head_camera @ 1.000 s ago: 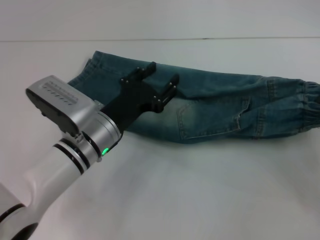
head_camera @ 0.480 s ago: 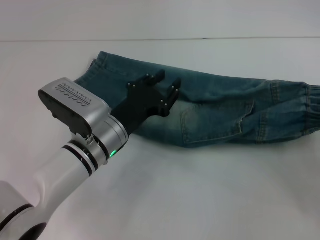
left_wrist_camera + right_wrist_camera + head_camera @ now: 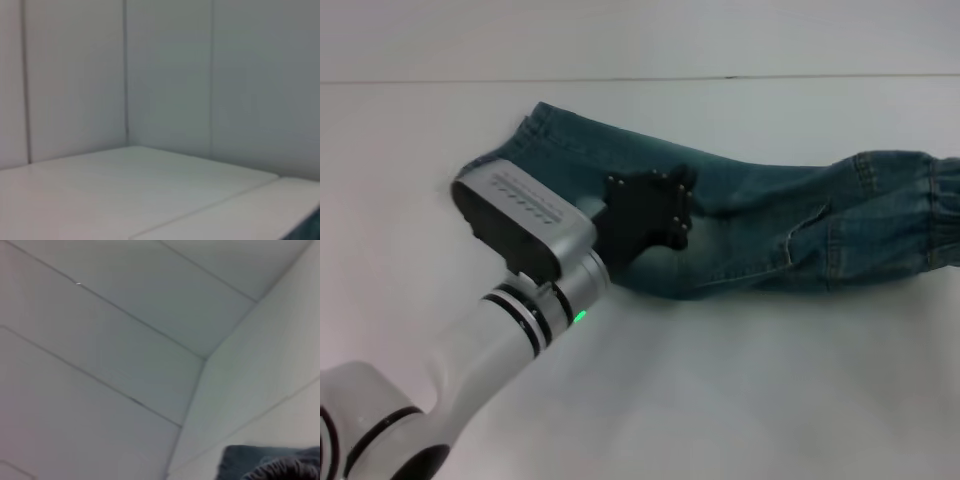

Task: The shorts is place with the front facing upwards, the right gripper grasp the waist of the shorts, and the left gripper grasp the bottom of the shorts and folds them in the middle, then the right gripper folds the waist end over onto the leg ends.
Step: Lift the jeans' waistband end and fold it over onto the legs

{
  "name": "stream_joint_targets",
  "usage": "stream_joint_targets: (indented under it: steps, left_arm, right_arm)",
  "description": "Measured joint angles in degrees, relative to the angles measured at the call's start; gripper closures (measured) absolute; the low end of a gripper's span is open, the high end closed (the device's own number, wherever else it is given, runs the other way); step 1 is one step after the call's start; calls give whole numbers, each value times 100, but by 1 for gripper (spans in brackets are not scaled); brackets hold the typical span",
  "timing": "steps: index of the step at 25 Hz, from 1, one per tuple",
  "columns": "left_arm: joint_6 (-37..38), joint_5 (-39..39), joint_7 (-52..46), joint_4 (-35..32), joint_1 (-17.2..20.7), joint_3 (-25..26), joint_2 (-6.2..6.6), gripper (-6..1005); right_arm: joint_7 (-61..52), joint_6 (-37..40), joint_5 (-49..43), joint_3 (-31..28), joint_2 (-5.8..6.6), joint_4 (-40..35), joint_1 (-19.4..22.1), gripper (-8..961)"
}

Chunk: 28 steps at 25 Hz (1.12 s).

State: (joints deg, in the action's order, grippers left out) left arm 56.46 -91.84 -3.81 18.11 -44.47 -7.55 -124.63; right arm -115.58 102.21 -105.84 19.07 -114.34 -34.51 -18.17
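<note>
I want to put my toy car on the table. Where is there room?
There is bare white table in front of the shorts, on the robot's right side, and a bare strip behind them up to the wall. It is crowded on the left, where the left hand presses on the denim.
</note>
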Motion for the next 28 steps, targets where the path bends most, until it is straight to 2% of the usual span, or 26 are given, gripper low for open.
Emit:
stream_joint_targets:
  steps: [4, 7, 12, 16, 19, 20, 21, 28]
  left_arm:
    - [-262, -76, 385, 278, -55, -4, 0, 867]
    - [-438, -330, 417, 400, -57, 27, 0, 928]
    - [-507, -748, 431, 668, 4, 41, 0, 931]
    - [-453, -944, 435, 808, 83, 136, 1, 932]
    - [-397, -1046, 436, 859, 134, 223, 0, 932]
    - [-384, -1051, 435, 869, 141, 234, 0, 932]
    - [-363, -1053, 433, 875, 152, 245, 1, 932]
    - [-89, -1063, 451, 870, 485, 431, 2, 931]
  right_arm:
    - [-249, 291, 132, 6, -25, -405, -190, 901]
    - [-508, 368, 164, 13, -54, -765, -488, 901]
    - [-843, 109, 143, 227, 84, -905, -1387, 901]
    - [-1000, -464, 129, 852, 147, -879, -2225, 901]
    - [-1162, -903, 114, 1479, 149, -879, -2734, 901]
    - [-1236, -1127, 108, 1862, 119, -872, -2972, 901]
    - [-1236, -1127, 108, 1862, 119, -872, -2972, 901]
    - [-1277, -1943, 93, 3050, -50, -547, -3380, 901]
